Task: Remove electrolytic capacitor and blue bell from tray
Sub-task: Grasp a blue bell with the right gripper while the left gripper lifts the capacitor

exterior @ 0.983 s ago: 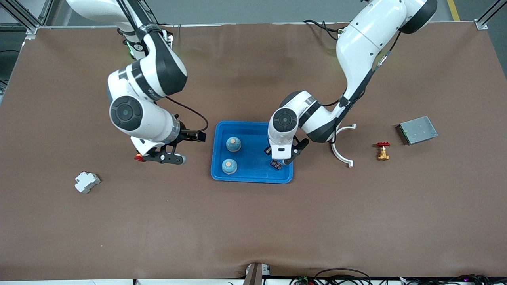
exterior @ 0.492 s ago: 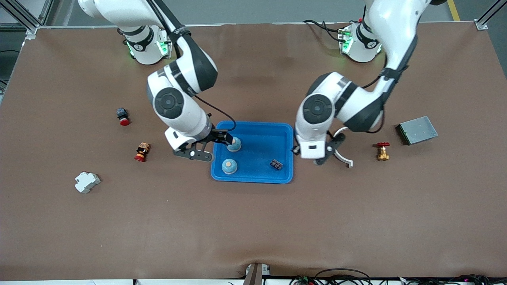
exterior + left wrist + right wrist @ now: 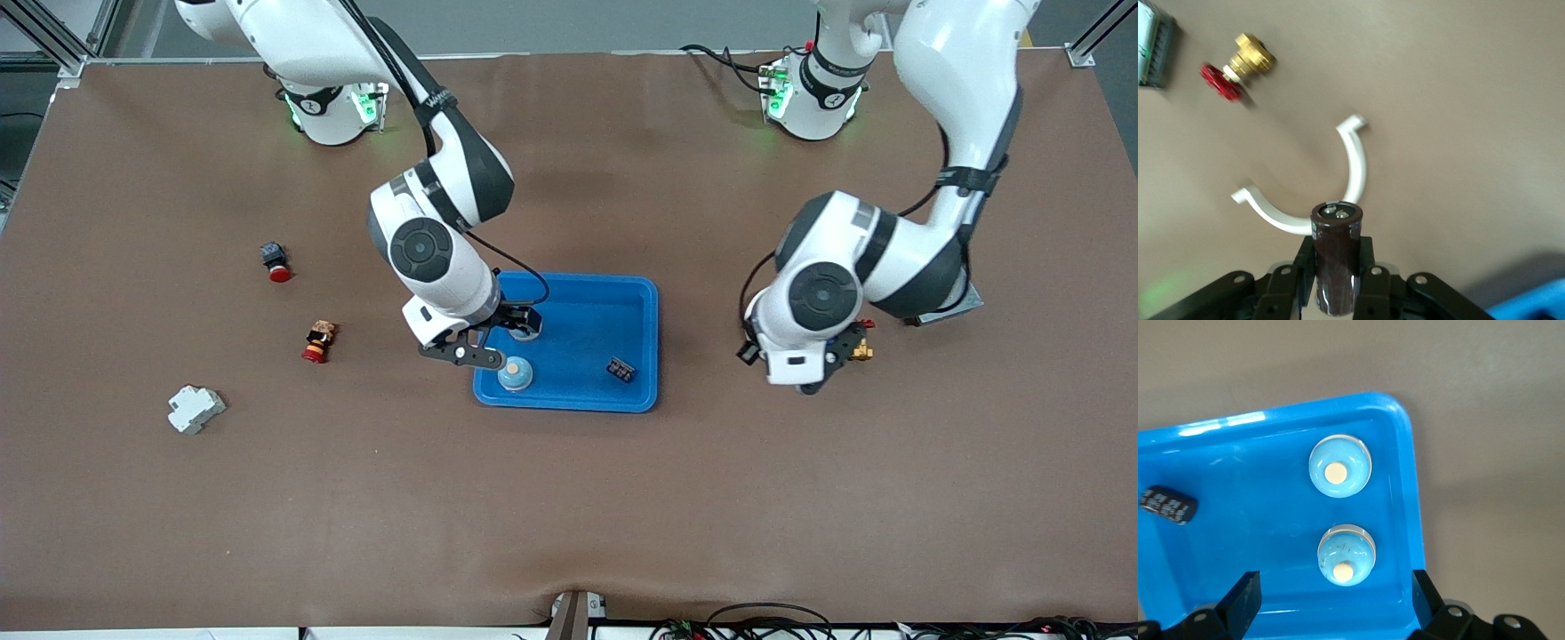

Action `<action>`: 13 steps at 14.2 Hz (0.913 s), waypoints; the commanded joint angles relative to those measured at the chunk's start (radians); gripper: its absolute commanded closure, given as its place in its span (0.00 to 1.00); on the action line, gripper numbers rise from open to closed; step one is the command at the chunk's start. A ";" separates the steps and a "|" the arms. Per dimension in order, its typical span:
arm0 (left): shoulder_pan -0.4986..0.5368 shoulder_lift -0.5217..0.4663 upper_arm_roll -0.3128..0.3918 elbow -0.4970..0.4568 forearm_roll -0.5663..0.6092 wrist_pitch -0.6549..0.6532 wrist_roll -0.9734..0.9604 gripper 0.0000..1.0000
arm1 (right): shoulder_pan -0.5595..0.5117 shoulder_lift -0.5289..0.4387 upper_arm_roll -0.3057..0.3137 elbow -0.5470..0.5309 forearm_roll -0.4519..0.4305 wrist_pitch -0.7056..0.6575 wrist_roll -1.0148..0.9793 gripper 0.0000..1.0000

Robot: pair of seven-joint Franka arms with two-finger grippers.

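Note:
Two blue bells (image 3: 515, 374) (image 3: 1340, 467) stand in the blue tray (image 3: 569, 404), with a small black capacitor (image 3: 621, 368) lying near the tray's other end; it also shows in the right wrist view (image 3: 1168, 505). My right gripper (image 3: 496, 342) (image 3: 1336, 600) is open over the tray, its fingers (image 3: 1245, 597) spread wide on either side of the bell (image 3: 1347, 555) nearest it. My left gripper (image 3: 811, 382) (image 3: 1337, 280) is shut on a dark brown cylindrical capacitor (image 3: 1337, 257), over the table between the tray and a brass valve.
A white curved clip (image 3: 1338, 193), a brass valve with a red handle (image 3: 861, 349) (image 3: 1238, 63) and a grey box (image 3: 967, 302) lie toward the left arm's end. Two red-capped buttons (image 3: 276, 260) (image 3: 317, 342) and a white block (image 3: 195, 409) lie toward the right arm's end.
My right gripper moved from beside a red button to over the bells in the tray. My left gripper moved off the tray toward the valve.

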 commanded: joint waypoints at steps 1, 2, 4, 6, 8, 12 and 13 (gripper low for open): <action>0.104 -0.101 -0.007 -0.130 0.001 0.009 0.136 1.00 | 0.027 0.042 -0.008 0.005 -0.015 0.032 0.010 0.00; 0.127 -0.099 -0.007 -0.132 -0.001 0.011 0.152 1.00 | 0.032 0.053 -0.008 0.005 -0.018 0.039 0.010 0.00; 0.164 -0.078 -0.005 -0.140 0.002 0.018 0.154 1.00 | 0.044 0.077 -0.010 0.005 -0.021 0.047 0.010 0.00; 0.191 -0.052 -0.004 -0.160 0.007 0.047 0.154 1.00 | 0.053 0.094 -0.008 0.003 -0.021 0.064 0.010 0.00; 0.231 -0.044 -0.004 -0.215 0.028 0.110 0.154 1.00 | 0.055 0.108 -0.008 -0.003 -0.021 0.069 0.010 0.00; 0.239 0.009 -0.005 -0.215 0.013 0.152 0.096 1.00 | 0.070 0.109 -0.008 -0.084 -0.022 0.179 0.010 0.00; 0.235 0.026 -0.004 -0.216 0.014 0.164 0.074 1.00 | 0.072 0.109 -0.008 -0.095 -0.022 0.199 0.010 0.00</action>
